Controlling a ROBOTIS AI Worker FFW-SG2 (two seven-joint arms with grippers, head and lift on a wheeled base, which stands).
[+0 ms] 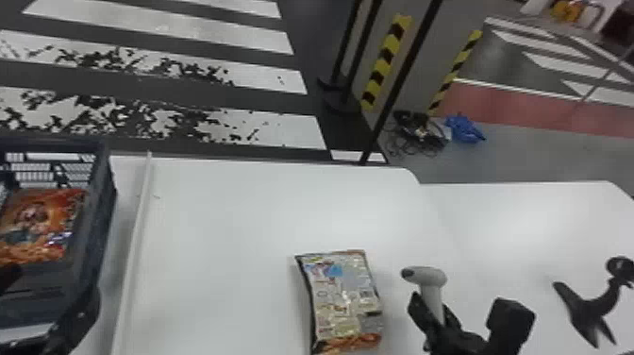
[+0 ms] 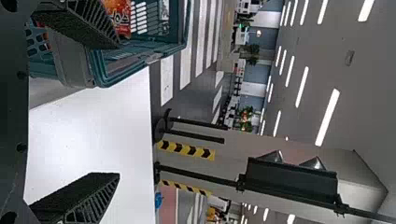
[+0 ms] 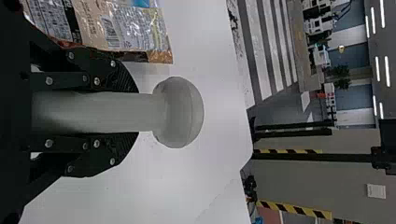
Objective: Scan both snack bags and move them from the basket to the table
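Note:
My right gripper (image 1: 436, 314) is shut around the handle of the grey scanner (image 1: 431, 278), just right of a snack bag (image 1: 342, 297) lying back side up on the table (image 1: 226, 226). In the right wrist view, the gripper (image 3: 126, 112) has the scanner handle (image 3: 107, 112) between its fingers, with the bag (image 3: 130, 28) alongside. Another snack bag (image 1: 42, 226), orange, lies in the dark basket (image 1: 101, 207) at the far left. My left gripper (image 1: 9, 276) is at the basket; in the left wrist view the gripper (image 2: 116, 112) stands wide open, one finger overlapping the basket (image 2: 107, 79).
A black scanner stand (image 1: 589, 302) stands on the table at the right. A thin white ridge (image 1: 132, 250) runs along the table beside the basket. Beyond the table are black posts and yellow-black striped upright guards on the wall's corners.

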